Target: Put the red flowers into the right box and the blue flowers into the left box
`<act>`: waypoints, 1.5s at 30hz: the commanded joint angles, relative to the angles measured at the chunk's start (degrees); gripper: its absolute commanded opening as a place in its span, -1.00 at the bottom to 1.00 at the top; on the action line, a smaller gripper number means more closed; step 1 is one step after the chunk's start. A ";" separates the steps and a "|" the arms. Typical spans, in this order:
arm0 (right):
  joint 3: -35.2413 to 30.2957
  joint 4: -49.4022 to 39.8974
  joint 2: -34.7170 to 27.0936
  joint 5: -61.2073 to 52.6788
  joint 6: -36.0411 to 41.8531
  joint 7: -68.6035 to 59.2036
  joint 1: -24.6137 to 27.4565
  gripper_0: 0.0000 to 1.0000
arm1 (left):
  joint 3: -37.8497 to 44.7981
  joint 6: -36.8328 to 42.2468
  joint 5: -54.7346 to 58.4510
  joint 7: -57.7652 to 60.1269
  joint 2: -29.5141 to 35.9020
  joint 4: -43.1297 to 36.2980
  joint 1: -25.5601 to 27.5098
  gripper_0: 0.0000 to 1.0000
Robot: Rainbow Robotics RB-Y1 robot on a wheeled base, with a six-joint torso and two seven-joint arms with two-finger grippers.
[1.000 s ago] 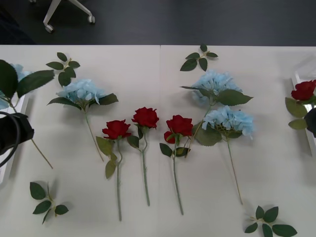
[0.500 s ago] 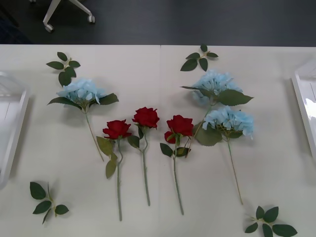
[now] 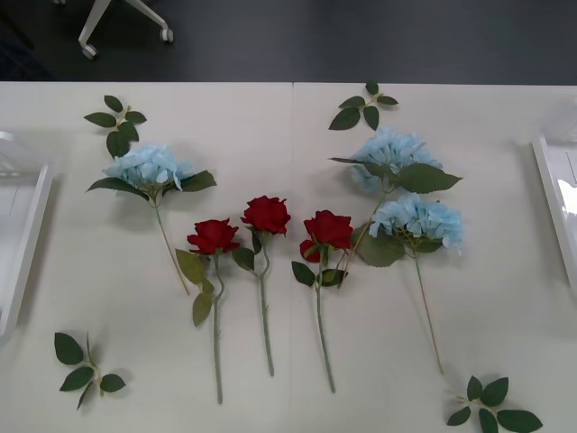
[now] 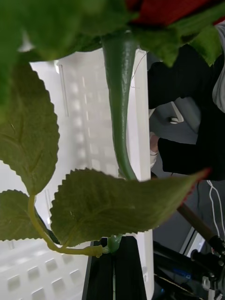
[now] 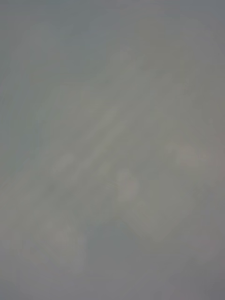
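above the right box [image 4: 84, 154], a red flower's stem [image 4: 119, 117] is clamped in the closed right gripper [image 4: 114, 253]; the left gripper's state cannot be told.

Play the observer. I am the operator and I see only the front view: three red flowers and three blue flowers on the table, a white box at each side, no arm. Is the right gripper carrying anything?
Observer: Yes. The right gripper is shut on the green stem of a red flower.
Operator: Which end does it hold?
Observer: The stem below the leaves; the red bloom is at the far end.
Operator: Where is it relative to the right box?
Observer: The right box shows its white gridded floor directly behind the stem and leaves. I cannot tell whether the flower touches it.
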 commanded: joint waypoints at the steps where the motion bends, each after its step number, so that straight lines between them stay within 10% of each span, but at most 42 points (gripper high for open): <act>1: 0.17 4.07 2.96 3.93 -3.94 3.39 -0.72 -1.00 | 0.09 -3.25 0.20 -6.70 2.39 3.99 -2.35 -1.00; 7: 1.23 7.68 7.62 8.50 -8.51 2.95 -0.72 -1.00 | -0.26 -5.71 0.99 -9.24 2.39 6.54 -3.23 -0.78; 10: 1.23 9.00 8.76 9.82 -10.97 2.51 -0.72 -1.00 | -0.62 -5.62 1.51 -9.51 2.39 6.45 -3.23 0.62; 12: 1.23 9.88 9.29 10.08 -12.11 2.34 -0.80 -1.00 | -0.88 -5.71 1.87 -9.60 2.39 6.36 -3.23 1.00; 14: 1.23 10.49 9.64 10.08 -12.90 2.16 -0.80 -0.99 | -1.58 -5.62 2.22 -9.68 2.39 6.01 -3.23 1.00; 15: 1.23 10.67 9.73 10.08 -13.16 2.07 -0.80 -0.73 | -1.93 -5.53 2.39 -9.77 2.39 5.75 -3.23 1.00; 16: 1.23 10.84 9.91 9.91 -13.25 1.90 -1.07 -0.01 | -2.29 -4.83 2.74 -9.77 2.39 5.13 -3.23 1.00; 18: 1.23 10.93 9.99 9.03 -13.25 1.90 -1.16 0.40 | -2.64 -3.60 3.18 -9.68 2.39 3.90 -3.23 1.00; 31: 1.14 9.00 9.91 4.98 -13.16 2.07 -1.51 0.46 | -7.82 9.06 6.61 -7.05 -1.12 -11.48 -3.14 1.00; 45: -16.79 -7.35 9.29 -4.24 19.53 1.90 -3.00 0.45 | -18.02 10.99 3.98 7.89 -10.70 -21.32 -3.49 1.00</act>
